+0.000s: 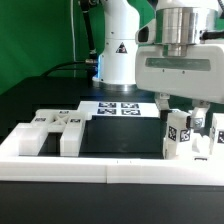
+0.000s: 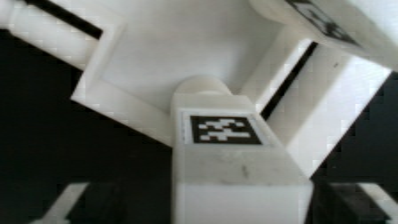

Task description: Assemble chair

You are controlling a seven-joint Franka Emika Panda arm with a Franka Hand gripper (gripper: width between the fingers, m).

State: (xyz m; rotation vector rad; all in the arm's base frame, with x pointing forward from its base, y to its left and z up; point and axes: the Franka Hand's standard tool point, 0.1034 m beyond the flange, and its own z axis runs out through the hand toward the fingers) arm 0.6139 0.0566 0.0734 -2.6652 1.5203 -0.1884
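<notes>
Hanging over the exterior view's right end of the counter (image 1: 120, 138), the end effector (image 1: 186, 112) holds its jaws spread. In the wrist view a dark gap shows on each side between its fingers (image 2: 368, 203) and the upright tagged chair block (image 2: 222, 150) standing between them, so nothing is pinched. Other tagged chair parts (image 1: 214, 135) stand just beside it, close behind the low border wall (image 1: 110, 168). More white chair pieces (image 1: 55, 130) lie at the exterior view's left end, well apart. The marker board (image 1: 120, 108) lies farther back, before the arm's base (image 1: 118, 50).
</notes>
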